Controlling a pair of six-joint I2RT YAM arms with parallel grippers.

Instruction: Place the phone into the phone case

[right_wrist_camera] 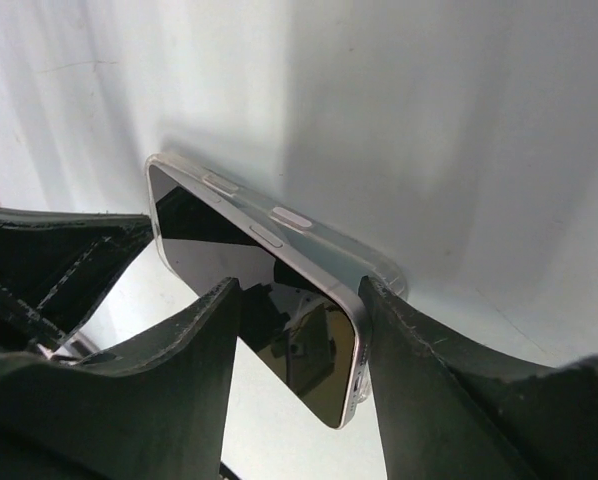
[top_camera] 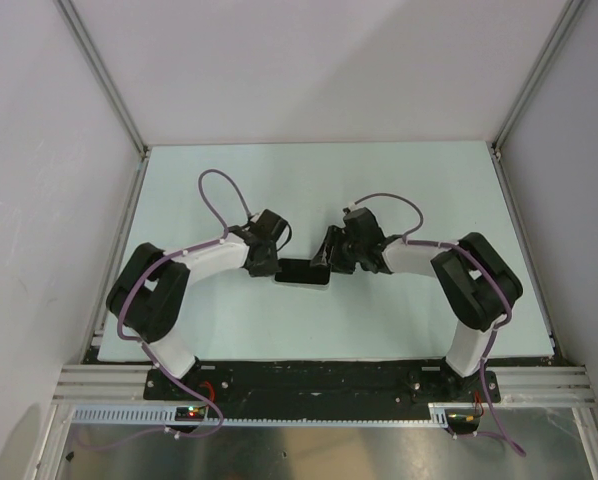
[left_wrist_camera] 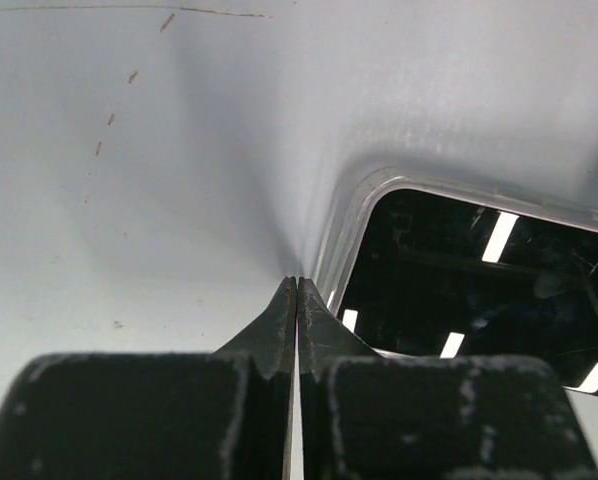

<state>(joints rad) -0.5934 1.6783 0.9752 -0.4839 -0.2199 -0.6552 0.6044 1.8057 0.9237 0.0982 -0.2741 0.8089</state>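
The black-screened phone [top_camera: 301, 273] lies face up in the clear phone case [right_wrist_camera: 314, 228] on the table between my two grippers. My left gripper [top_camera: 270, 266] is shut and empty, its tips [left_wrist_camera: 296, 287] pressed down on the table beside the case's rounded corner [left_wrist_camera: 351, 215] and the phone's screen [left_wrist_camera: 479, 290]. My right gripper [top_camera: 330, 262] is open over the phone's other end [right_wrist_camera: 279, 300]. Its right finger [right_wrist_camera: 399, 330] touches the phone's silver edge and its left finger [right_wrist_camera: 194, 340] stands over the screen. That end of the phone looks slightly raised above the case rim.
The pale green table [top_camera: 379, 190] is bounded by white walls and aluminium frame posts [top_camera: 109, 80] on both sides. The arm bases sit on a black rail [top_camera: 309, 378] at the near edge. Purple cables loop above both wrists.
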